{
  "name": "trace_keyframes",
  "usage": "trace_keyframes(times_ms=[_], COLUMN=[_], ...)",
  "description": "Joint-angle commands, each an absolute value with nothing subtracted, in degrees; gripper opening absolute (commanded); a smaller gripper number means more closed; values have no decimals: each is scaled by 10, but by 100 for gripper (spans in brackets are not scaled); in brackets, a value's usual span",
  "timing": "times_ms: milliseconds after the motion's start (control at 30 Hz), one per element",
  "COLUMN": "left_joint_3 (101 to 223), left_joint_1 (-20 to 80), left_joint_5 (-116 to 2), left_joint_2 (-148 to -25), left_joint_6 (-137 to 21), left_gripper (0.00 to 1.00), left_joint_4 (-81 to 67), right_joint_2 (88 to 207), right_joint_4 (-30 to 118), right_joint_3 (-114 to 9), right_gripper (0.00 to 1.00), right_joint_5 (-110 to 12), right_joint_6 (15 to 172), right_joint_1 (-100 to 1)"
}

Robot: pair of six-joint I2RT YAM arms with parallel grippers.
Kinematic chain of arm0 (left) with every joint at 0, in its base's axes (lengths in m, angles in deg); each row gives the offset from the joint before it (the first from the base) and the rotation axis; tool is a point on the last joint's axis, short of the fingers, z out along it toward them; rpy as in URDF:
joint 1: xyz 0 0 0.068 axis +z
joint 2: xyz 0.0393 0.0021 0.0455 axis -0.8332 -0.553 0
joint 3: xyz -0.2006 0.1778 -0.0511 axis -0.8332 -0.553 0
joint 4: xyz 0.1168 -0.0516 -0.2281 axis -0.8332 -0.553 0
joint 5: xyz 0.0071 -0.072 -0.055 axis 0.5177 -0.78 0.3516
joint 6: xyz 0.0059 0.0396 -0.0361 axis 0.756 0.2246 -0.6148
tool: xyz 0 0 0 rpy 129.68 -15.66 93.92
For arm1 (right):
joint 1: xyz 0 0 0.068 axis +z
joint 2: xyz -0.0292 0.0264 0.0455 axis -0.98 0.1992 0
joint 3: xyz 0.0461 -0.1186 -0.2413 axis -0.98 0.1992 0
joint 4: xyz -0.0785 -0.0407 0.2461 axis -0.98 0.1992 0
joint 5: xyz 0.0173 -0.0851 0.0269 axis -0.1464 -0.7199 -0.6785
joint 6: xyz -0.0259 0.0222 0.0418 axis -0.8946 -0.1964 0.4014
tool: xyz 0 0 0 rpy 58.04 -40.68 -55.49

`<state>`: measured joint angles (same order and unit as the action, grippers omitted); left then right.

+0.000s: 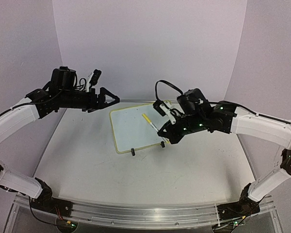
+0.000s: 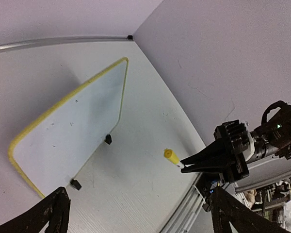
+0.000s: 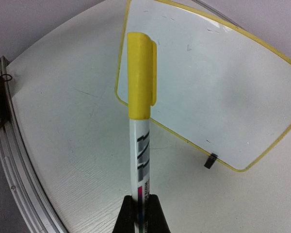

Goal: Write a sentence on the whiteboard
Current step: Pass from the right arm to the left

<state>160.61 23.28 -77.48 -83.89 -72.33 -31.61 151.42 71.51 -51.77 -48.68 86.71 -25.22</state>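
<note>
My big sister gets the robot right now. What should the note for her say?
Left pincer: open, empty, raised left of the whiteboard.
Right pincer: shut on the marker, yellow cap on, by the board's right edge.
Whiteboard: face up, only tiny specks, no readable sentence.
Done: marker picked up.
Left: uncap, write the sentence.

The left arm and right arm are built of glossy white shell links joined by black joint housings. A black camera block sits on the left wrist. A black cable loops over the right wrist. Small green lights glow on the right forearm's black casing. The left gripper and right gripper have slim, black, tapering fingers.
</note>
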Motion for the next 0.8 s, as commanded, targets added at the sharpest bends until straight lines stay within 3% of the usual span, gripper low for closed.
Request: trace_keyframes(times_ms=[0, 167, 300, 467, 767], left_joint_3=[1632, 1621, 1616, 1613, 1610], left_joint_1=[206, 187, 185, 185, 183], left_joint_5=[-858, -888, -903, -921, -938], left_joint_2=[-877, -903, -919, -931, -949], left_joint_6=[-754, -763, -773, -784, -789], left_gripper=[99, 94, 69, 45, 30], left_joint_4=[-289, -285, -283, -270, -266], right_joint_2=[1555, 1589, 1598, 1600, 1601], right_joint_4=[722, 722, 722, 722, 722], right_joint_3=[-585, -617, -630, -634, -635], right_gripper=[0, 0, 0, 0, 0], right_joint_5=[-513, -536, -548, -558, -562], right_joint_6=[824, 804, 795, 788, 779], right_joint_1=[-213, -190, -178, -173, -165])
